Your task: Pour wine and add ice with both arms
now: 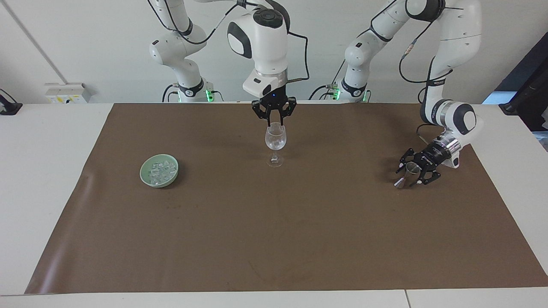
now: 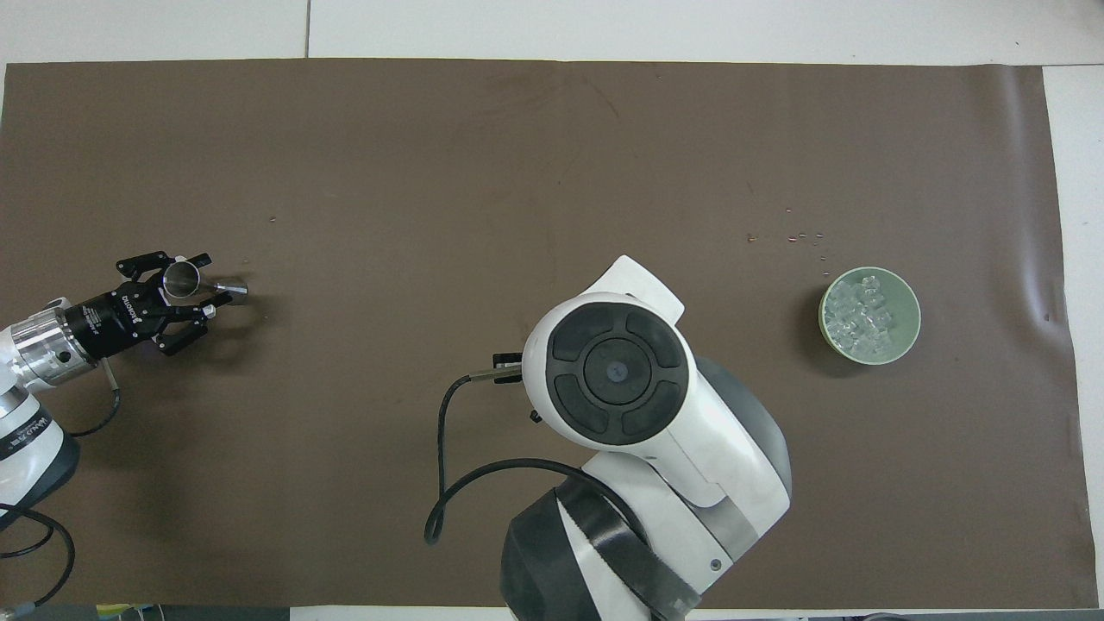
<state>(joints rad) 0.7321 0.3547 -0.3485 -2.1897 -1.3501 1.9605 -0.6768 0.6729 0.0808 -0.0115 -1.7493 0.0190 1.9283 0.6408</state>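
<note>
Dropping ice into the wine glass looks like the step in hand. To do it well, the right gripper should stay right over the middle of the glass mouth, so a cube falls inside and does not knock the rim. It should go straight up and away, because the glass is tall, thin and easy to tip.

The right gripper hangs just above the glass, near the middle of the tabletop's edge by the robots. Its fingers are spread a little, and I see nothing between them. I cannot tell if a cube lies in the glass.

The rest of the ice sits in the green bowl, toward the right arm's end of the tabletop.

The left gripper is low over the left arm's end. Its fingers are wide apart around a small metal cup that stands upright, and they do not seem to squeeze it.
</note>
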